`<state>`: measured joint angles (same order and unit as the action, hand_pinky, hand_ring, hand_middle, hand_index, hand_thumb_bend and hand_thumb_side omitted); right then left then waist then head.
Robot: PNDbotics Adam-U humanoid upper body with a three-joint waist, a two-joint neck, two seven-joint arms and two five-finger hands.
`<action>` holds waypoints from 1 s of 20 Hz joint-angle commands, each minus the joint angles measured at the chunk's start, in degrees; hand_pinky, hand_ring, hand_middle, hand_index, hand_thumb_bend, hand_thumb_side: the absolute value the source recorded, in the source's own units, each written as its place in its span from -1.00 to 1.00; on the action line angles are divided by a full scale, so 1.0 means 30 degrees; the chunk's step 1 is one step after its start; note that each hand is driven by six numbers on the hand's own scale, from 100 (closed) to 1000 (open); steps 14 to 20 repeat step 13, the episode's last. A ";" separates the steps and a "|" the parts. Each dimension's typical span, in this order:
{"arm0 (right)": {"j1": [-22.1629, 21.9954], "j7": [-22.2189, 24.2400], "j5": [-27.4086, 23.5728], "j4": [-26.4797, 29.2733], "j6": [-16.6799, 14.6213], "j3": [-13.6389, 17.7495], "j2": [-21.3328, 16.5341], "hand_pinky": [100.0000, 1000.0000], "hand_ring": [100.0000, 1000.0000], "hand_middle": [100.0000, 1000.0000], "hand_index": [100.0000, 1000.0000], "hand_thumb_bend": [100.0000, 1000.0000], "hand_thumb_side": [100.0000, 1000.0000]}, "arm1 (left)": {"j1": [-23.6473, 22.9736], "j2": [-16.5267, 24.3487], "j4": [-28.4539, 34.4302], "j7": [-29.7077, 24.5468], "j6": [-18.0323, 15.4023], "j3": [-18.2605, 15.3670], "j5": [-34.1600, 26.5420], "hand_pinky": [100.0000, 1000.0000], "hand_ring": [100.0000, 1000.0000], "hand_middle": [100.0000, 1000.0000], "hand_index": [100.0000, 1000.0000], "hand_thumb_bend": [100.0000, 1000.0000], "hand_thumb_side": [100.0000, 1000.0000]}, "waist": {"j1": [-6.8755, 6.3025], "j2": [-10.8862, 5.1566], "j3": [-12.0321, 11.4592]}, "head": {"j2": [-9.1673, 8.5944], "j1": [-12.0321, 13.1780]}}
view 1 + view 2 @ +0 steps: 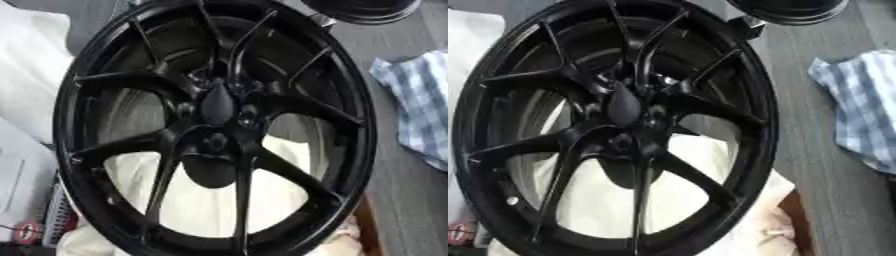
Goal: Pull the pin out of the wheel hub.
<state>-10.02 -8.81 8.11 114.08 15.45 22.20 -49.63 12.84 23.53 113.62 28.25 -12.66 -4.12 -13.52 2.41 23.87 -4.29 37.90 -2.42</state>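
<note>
Wheel [214, 125] fills the view, black and tilted, checked cloth [420, 100] to its right; no fingers visible.

— How many wheels were there?
— Two: one large black wheel [214, 125] filling the view, and part of a second dark rim [363, 11] at the top edge.
— Any cloths?
— One blue-and-white checked cloth [418, 107] at the right, and one pale sheet [206, 200] seen through the spokes.
— Pins?
— I couldn't make one out.
</note>
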 commanded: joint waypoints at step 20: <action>-0.1134 0.0537 0.2331 -0.0945 0.3113 0.1313 0.4575 0.86 0.99 0.71 0.79 -1.00 -0.83 | -0.0004 -0.0017 0.0323 0.0116 0.0101 -0.0105 0.0321 0.35 0.41 0.01 0.50 -1.00 0.35 | -0.0237 -0.0220 0.0256 | -0.0659 0.0335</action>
